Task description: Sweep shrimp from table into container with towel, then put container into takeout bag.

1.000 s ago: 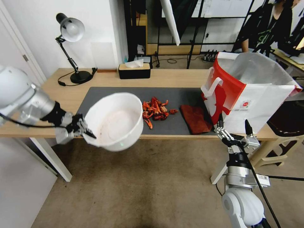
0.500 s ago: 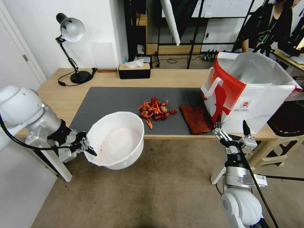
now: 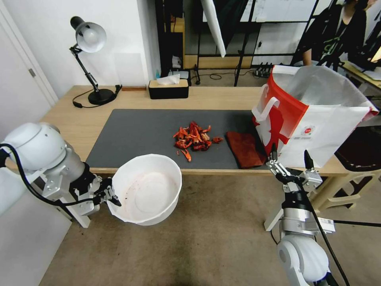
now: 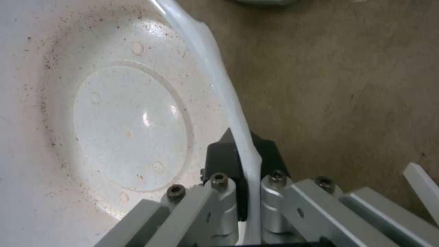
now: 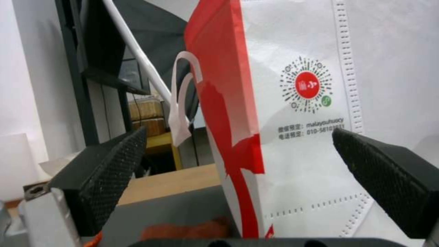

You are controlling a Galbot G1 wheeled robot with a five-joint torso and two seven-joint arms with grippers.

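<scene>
the table [image 3: 222, 99] carries a dark mat [image 3: 139, 131], with the takeout bag [image 3: 317, 119] upright at its right end: thin paper, light, likely to tip or crumple if nudged, best taken by its flat handles. the bowl [image 3: 145, 188] hangs off the table's front edge, below the tabletop level, held by the left gripper [image 3: 111, 195], which is clamped on the rim at the bowl's left side; thin flexing plastic, light while empty, so a one-sided rim pinch may sag once loaded. the towel [image 3: 246, 149] lies flat just beside the bag, soft and limp, best pinched at an edge. the shrimp [image 3: 193, 139] sit heaped mid-mat, light, spiky, prone to scatter. the right gripper [image 3: 290, 161] hovers before the table's front edge near the towel, pads spread wide, empty. the left wrist view shows the rim [image 4: 233, 113] buckling between the pads and specks inside the bowl; the right wrist view shows the bag's printed code [image 5: 307, 85].
</scene>
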